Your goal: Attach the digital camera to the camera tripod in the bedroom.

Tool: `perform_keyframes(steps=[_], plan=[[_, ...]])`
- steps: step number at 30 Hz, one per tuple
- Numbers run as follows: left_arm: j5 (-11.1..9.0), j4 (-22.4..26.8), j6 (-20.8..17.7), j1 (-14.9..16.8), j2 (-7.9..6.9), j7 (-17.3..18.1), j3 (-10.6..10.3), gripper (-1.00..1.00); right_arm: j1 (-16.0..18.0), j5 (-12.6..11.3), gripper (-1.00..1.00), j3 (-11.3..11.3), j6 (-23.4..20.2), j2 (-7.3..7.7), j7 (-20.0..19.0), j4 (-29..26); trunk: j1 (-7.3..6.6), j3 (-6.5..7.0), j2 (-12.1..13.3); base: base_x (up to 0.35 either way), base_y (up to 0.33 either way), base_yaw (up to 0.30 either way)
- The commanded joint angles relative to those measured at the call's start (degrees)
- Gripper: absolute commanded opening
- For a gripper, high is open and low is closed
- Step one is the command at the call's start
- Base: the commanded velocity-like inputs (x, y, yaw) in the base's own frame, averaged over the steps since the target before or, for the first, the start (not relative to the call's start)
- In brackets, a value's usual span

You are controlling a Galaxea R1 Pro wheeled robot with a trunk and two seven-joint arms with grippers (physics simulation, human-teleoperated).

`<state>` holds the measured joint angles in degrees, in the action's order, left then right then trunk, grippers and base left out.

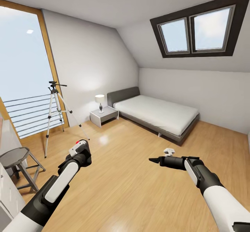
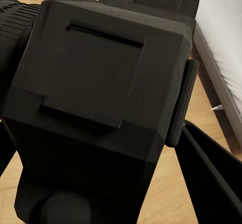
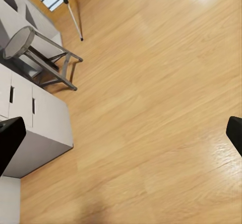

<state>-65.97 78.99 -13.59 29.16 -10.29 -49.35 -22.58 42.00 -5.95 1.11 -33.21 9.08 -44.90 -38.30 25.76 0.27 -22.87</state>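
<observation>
by the window at far left stands the camera tripod (image 1: 55, 112); the left gripper (image 1: 80, 148) is clamped on the digital camera (image 2: 101, 108), carrying it; right gripper (image 1: 154, 160) looks spread, empty. next: approach, lift onto head.

Bedroom item counts
1 camera tripod (image 1: 55, 115), 1 digital camera (image 2: 101, 113), 1 bed (image 1: 156, 115), 1 stool (image 1: 19, 164), 1 lamp (image 1: 100, 102), 1 nightstand (image 1: 103, 115), 2 skylight panes (image 1: 194, 30).

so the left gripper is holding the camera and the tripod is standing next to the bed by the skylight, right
Not quite. The left gripper does hold the camera, but the head view shows the tripod standing by the tall window with the railing, on the other side of the nightstand from the bed, not next to it.
</observation>
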Motion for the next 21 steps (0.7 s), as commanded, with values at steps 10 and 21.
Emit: perform_keyframes(steps=[10,21], plan=[[3.4,-11.3,-0.4,0.0,0.14,-1.3,-0.1,-1.0,-0.3,1.7,1.0,-0.1,0.0,1.05,3.2,15.4,0.02,-0.03,-0.1,0.0,0.0,0.0],[9.3,-38.1,0.4,-4.9,2.58,-0.7,-1.0,-1.0,-1.1,7.7,1.0,-0.4,13.9,3.88,10.3,37.7,0.02,-0.03,-0.1,0.0,0.0,0.0]])
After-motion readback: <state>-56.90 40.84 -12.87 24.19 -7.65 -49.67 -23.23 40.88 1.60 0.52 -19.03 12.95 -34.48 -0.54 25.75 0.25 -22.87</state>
